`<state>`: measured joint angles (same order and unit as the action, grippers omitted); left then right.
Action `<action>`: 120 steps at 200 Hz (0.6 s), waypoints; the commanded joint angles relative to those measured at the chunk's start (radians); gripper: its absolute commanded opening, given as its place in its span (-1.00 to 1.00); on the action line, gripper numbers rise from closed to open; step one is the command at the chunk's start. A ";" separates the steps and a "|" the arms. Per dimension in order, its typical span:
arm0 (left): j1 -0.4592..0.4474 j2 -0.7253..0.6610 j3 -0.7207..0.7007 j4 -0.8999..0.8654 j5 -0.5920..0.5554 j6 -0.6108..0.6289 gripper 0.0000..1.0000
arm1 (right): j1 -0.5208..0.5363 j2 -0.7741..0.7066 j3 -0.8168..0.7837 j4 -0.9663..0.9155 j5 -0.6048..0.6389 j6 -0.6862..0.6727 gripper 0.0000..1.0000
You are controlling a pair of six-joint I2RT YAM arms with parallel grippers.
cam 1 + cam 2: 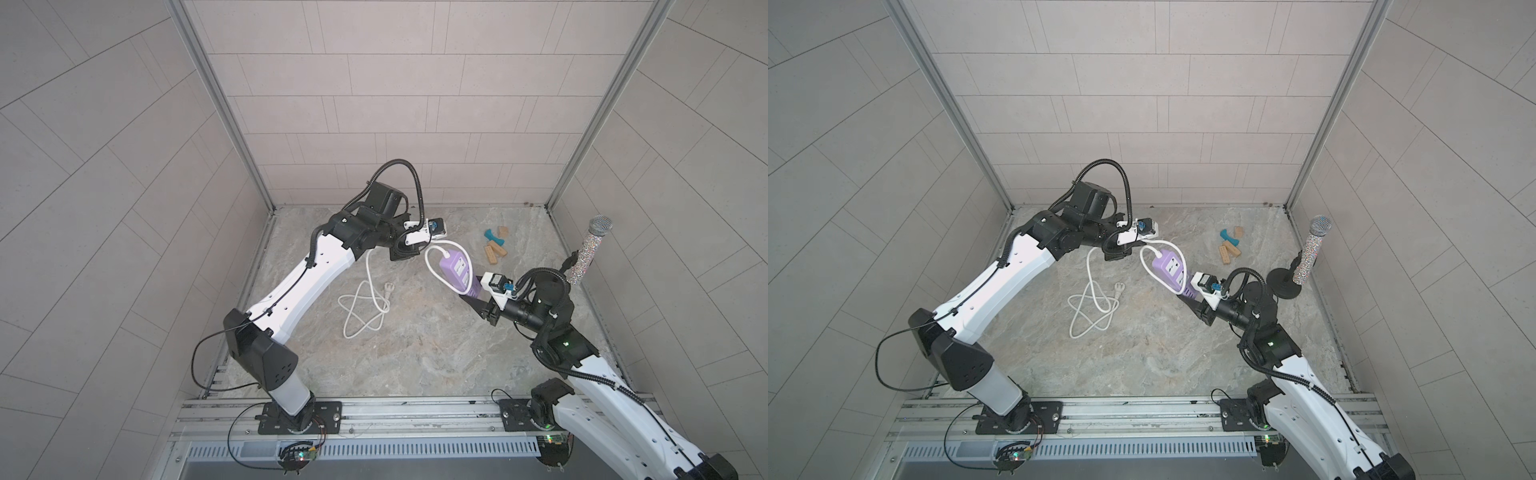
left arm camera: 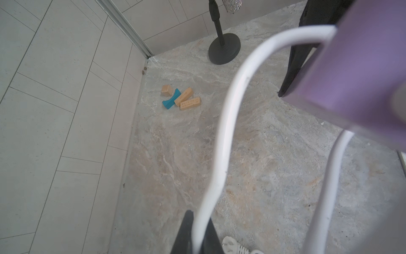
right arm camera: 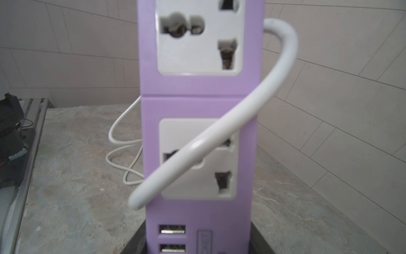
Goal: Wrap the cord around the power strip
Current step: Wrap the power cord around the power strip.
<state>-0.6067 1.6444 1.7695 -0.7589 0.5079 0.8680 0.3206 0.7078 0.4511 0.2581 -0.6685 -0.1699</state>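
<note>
progress: early, about one loose turn of cord slants across power strip socket face; rest of cord and plug lie loose on bench beside strip | right tool clamped on strip's USB end | left tool pinched shut on cord near strip | strip lilac, two white sockets; cord white

Table: marbled stone top.
Stand: round black base on it.
Blocks: tan and teal, left of stand.
Cord: loose coil, far left of stand.
</note>
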 commanded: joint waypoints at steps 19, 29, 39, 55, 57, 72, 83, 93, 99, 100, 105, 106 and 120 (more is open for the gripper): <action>0.007 -0.019 -0.140 0.128 0.111 -0.084 -1.00 | -0.043 0.044 -0.016 0.484 0.146 0.303 -1.00; 0.007 -0.026 -0.169 0.151 0.124 -0.106 -1.00 | -0.047 0.064 -0.020 0.524 0.202 0.343 -1.00; 0.007 -0.032 -0.196 0.170 0.137 -0.119 -1.00 | -0.053 0.077 -0.011 0.535 0.218 0.353 -1.00; 0.008 -0.052 -0.248 0.213 0.135 -0.143 -1.00 | -0.057 0.090 0.019 0.504 0.281 0.372 -1.00; 0.008 -0.053 -0.256 0.217 0.136 -0.144 -1.00 | -0.059 0.092 0.021 0.500 0.287 0.371 -1.00; 0.008 -0.074 -0.308 0.244 0.121 -0.147 -1.00 | -0.064 0.098 0.047 0.471 0.317 0.366 -1.00; 0.009 -0.092 -0.343 0.261 0.113 -0.151 -1.00 | -0.071 0.100 0.077 0.413 0.343 0.361 -1.00; 0.011 -0.108 -0.374 0.281 0.107 -0.159 -1.00 | -0.074 0.103 0.103 0.362 0.355 0.335 -1.00; 0.014 -0.119 -0.392 0.289 0.103 -0.162 -1.00 | -0.076 0.102 0.118 0.326 0.369 0.315 -1.00; 0.014 -0.121 -0.395 0.291 0.102 -0.163 -1.00 | -0.076 0.103 0.120 0.320 0.372 0.312 -1.00; 0.015 -0.131 -0.409 0.298 0.099 -0.167 -1.00 | -0.076 0.104 0.130 0.293 0.382 0.297 -1.00; 0.015 -0.133 -0.412 0.299 0.098 -0.168 -1.00 | -0.076 0.104 0.134 0.288 0.384 0.292 -1.00; 0.019 -0.161 -0.451 0.313 0.085 -0.172 -1.00 | -0.091 0.110 0.167 0.189 0.407 0.252 -1.00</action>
<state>-0.6033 1.5547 1.3827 -0.4301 0.6243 0.7044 0.2741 0.8284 0.5339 0.5003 -0.4404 0.1234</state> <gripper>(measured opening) 0.086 0.524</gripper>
